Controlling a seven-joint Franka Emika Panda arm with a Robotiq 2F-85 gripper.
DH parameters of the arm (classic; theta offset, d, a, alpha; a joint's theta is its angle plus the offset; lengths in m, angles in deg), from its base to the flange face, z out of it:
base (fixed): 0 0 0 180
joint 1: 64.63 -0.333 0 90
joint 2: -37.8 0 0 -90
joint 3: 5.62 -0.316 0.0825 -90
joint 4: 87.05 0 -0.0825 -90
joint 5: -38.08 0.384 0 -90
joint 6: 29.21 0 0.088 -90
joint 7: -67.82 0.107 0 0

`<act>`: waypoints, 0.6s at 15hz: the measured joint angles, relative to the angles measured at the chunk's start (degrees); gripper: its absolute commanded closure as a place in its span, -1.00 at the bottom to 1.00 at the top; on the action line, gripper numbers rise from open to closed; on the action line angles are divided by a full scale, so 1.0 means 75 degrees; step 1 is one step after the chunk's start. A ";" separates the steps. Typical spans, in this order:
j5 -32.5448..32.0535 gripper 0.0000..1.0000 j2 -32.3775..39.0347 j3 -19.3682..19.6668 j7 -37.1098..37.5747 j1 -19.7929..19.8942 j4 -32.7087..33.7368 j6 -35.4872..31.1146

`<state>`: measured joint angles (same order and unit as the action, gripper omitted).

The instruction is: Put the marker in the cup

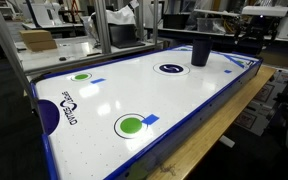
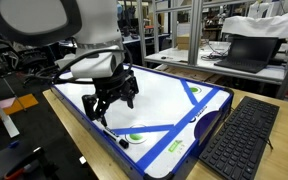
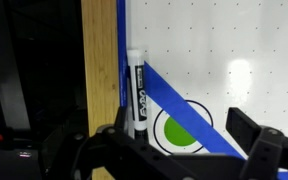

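Note:
The marker [image 3: 136, 95] is white with a black cap and white lettering on a black label. In the wrist view it lies on the white air-hockey table [image 3: 224, 40], along the blue edge rail and next to a printed green circle [image 3: 179, 130]. My gripper [image 3: 184, 138] is open and empty above it; its left finger is close to the marker's lower end. In an exterior view the gripper [image 2: 114, 108] hovers over the table's near corner. The black cup [image 1: 200, 52] stands upright near the middle of the table, on the marker's half. It is out of the wrist view.
A wooden frame [image 3: 99, 70] runs outside the blue rail. A black keyboard [image 2: 239, 140] and a laptop [image 2: 246, 50] sit beside the table. Shelving and a cardboard box [image 1: 39, 40] stand behind it. Other printed circles [image 1: 102, 125] mark the surface.

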<state>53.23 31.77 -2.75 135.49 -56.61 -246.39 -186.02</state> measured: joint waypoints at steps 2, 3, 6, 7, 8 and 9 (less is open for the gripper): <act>0.0006 -1.00 0.0260 0.0224 -0.0061 0.0022 0.0001 -0.0169; 0.0014 -1.00 0.0358 0.0312 -0.0104 0.0022 0.0001 -0.0262; 0.0117 -1.00 0.0525 0.0391 -0.0261 0.0012 0.0003 -0.0487; 0.0176 -1.00 0.0550 0.0390 -0.0334 -0.0011 0.0004 -0.0513; 0.0233 -1.00 0.0576 0.0388 -0.0417 -0.0045 0.0004 -0.0533; 0.0304 -1.00 0.0610 0.0382 -0.0515 -0.0081 0.0004 -0.0560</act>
<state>55.51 36.35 0.11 131.63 -57.22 -246.36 -190.22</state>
